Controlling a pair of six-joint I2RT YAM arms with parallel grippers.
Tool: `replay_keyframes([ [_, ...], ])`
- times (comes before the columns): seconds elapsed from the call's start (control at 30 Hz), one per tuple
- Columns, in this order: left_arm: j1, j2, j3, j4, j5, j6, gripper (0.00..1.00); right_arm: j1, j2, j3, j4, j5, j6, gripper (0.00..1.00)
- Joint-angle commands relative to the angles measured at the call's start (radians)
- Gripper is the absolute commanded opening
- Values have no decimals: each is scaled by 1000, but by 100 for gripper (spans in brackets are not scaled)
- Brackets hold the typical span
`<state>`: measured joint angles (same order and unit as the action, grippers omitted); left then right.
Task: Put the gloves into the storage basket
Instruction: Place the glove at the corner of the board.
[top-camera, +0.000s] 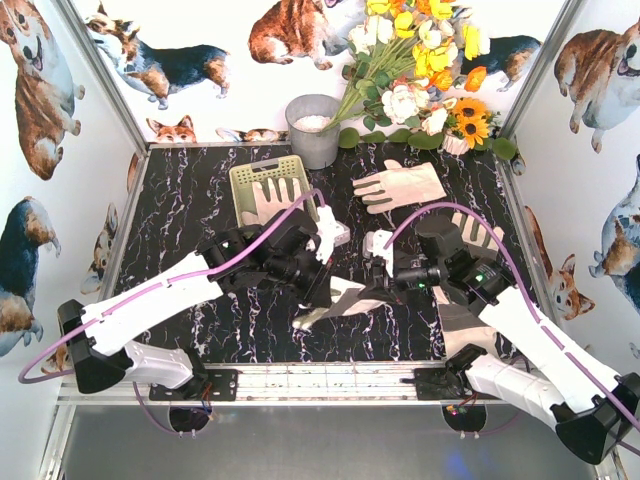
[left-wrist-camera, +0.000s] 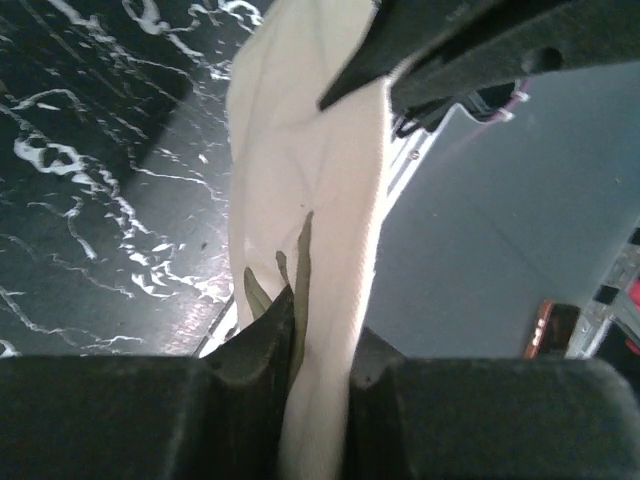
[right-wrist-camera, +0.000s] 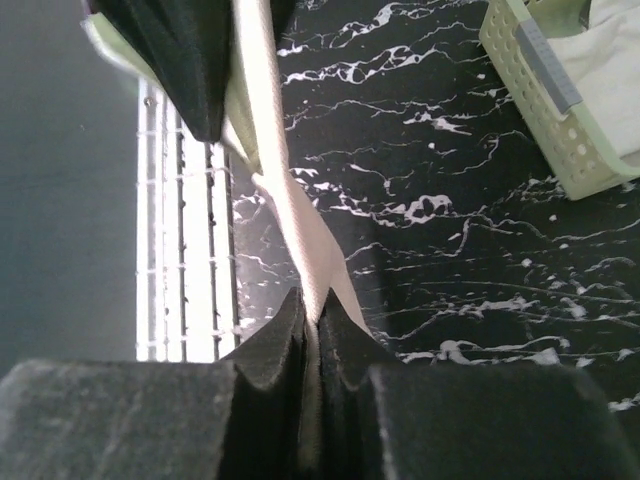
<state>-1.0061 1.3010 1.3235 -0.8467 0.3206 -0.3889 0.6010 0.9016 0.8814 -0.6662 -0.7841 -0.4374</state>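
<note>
Marble table (top-camera: 180, 230), glove (left-wrist-camera: 300, 170) clamped between both grippers (left-wrist-camera: 318, 335) (right-wrist-camera: 312, 315)

Black marble table (top-camera: 180, 300) carries basket (top-camera: 240, 195), grey bucket (top-camera: 312, 145), loose glove (top-camera: 400, 185), seemingly second glove (top-camera: 485, 232)

My top camera is looking down and forward from above and behind the arm bases, taking in the whole black, white-veined marble-look table (top-camera: 200, 200) from a distance. The left wrist camera is peering along the left gripper (left-wrist-camera: 322, 320) from very close, facing the table's near edge. The right wrist camera, equally close, is looking past the right gripper (right-wrist-camera: 312, 305) across the table toward the pale yellow-green slotted plastic basket (right-wrist-camera: 545, 110). All three views are sharing the cream-white fabric glove (top-camera: 345, 297).
</note>
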Motion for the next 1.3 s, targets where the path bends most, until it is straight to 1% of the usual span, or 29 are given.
replay_keyframes([
  [0.0,-7,-26,58,-10,-197,-41,22,6,-53,-36,139,-21,179,0],
  [0.07,-6,-38,73,5,-289,-55,37,6,-72,-68,200,18,307,0],
  [0.1,-6,-45,80,15,-334,-66,47,6,-79,-83,230,64,376,0],
  [0.2,-4,-66,98,53,-481,-102,68,6,-86,-118,273,180,558,0],
  [0.27,-1,-80,102,73,-576,-133,77,5,-68,-119,252,276,666,0],
  [0.33,9,-92,97,83,-660,-173,82,5,-31,-103,214,351,757,0],
  [0.4,23,-101,81,103,-695,-211,83,5,13,-92,192,383,839,0],
  [0.47,29,-105,53,134,-697,-248,83,3,64,-93,190,399,908,0],
  [0.6,31,-92,-23,218,-626,-331,83,-31,173,-109,184,419,1010,0],
  [0.73,31,-49,-107,260,-546,-436,83,-160,232,-128,110,430,1068,0],
  [0.83,31,6,-175,350,-432,-469,82,-260,247,-172,80,452,1132,0],
  [0.9,31,59,-189,384,-375,-489,81,-289,250,-196,81,453,1165,0],
  [1.0,29,140,-184,424,-327,-494,78,-291,262,-207,55,458,1167,0],
  [1.17,32,288,-145,430,-290,-479,69,-292,277,-234,12,537,1113,0],
  [1.27,32,374,-127,429,-245,-473,68,-293,278,-235,6,557,1094,0],
])
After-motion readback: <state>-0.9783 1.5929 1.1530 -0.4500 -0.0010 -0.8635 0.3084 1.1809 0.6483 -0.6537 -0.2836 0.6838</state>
